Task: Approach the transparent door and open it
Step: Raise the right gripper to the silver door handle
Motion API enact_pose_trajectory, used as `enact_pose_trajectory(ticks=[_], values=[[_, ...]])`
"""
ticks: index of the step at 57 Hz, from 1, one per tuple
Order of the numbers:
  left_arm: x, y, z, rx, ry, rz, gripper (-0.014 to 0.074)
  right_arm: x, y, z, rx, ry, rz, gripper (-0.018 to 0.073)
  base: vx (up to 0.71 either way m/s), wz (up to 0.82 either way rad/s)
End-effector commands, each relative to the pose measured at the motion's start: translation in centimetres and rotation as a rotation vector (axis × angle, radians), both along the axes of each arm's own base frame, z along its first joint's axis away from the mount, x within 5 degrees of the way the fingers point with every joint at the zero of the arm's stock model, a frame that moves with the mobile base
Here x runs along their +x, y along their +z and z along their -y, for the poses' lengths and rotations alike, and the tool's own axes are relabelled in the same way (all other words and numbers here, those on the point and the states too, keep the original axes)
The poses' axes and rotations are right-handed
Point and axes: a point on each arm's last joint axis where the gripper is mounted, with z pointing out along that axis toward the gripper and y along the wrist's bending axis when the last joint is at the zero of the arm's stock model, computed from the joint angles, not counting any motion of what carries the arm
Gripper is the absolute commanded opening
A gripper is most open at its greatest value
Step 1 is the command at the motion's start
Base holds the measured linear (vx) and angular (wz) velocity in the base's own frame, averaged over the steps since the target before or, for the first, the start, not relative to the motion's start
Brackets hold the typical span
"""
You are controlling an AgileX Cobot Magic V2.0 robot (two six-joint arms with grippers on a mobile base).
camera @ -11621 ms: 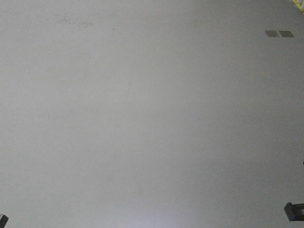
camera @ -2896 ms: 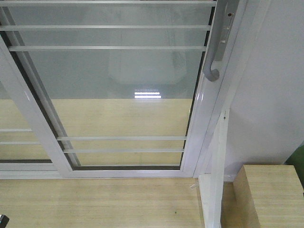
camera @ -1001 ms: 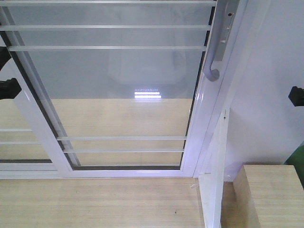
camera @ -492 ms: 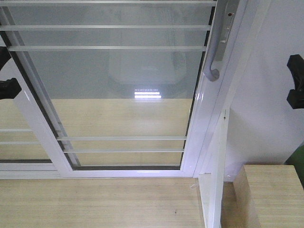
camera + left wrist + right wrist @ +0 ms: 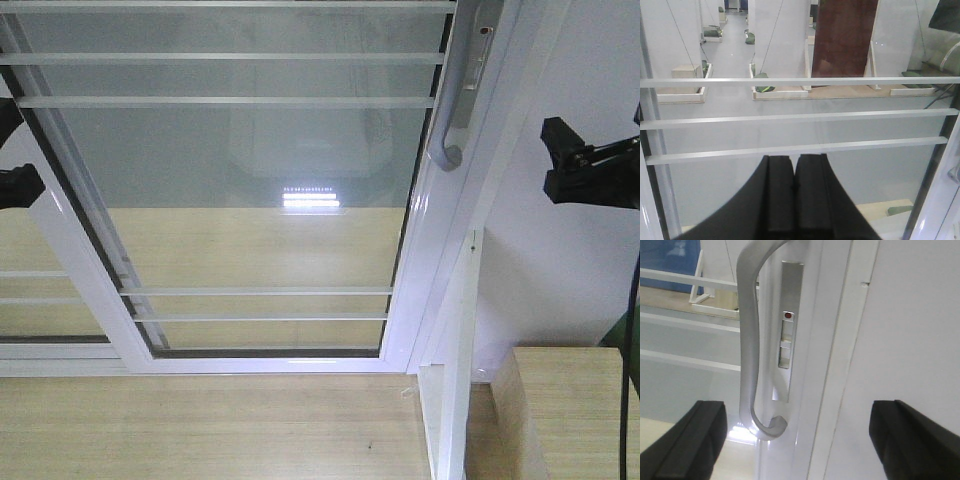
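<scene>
1. We judge the transparent door (image 5: 250,180) to be heavy and rigid. It is a tall glass pane in a white metal frame that should slide sideways rather than swing, so it wants a steady pull, not a jerk. The glass is the fragile part and no place to push.
2. The place to take hold is the curved silver-grey pull handle (image 5: 747,340) on the door's right stile, beside the narrow lock plate (image 5: 786,315). Its smooth metal could slip, so we would hook well inside the curve.
3. The door stands shut at the right end of its frame. Its handle stile is against the jamb next to the white wall (image 5: 570,270), above the wooden floor (image 5: 200,430).
4. The right gripper (image 5: 800,437) faces the stile with its fingers (image 5: 687,440) spread wide and holding nothing. In the wrist view the handle's lower hook shows between them, nearer the left-hand one, ahead and untouched.
5. The left gripper (image 5: 794,192) has its fingers pressed together on nothing. It points at the glass beneath the three white bars (image 5: 790,147), well apart from the handle.
</scene>
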Motion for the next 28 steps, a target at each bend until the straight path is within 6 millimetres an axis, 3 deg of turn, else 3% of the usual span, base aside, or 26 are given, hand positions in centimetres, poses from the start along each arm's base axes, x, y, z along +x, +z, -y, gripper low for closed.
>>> enact_pose_trajectory(ticks=[1,11,28], values=[[0.0,2.1,-0.1,-0.041,0.015,0.121,0.0004,1.7,2.4,-1.5,-0.007,0.076,0.136,0.0615,0.00,0.00],[0.0,2.1,-0.1,-0.041,0.015,0.121,0.0004,5.1,2.3,-3.7,0.000,0.138,0.109,0.0612,0.00,0.00],[0.0,2.1,-0.1,-0.041,0.015,0.120,0.0004,10.8,2.0,-4.9,0.077,0.137,0.112,0.0600,0.00,0.00]])
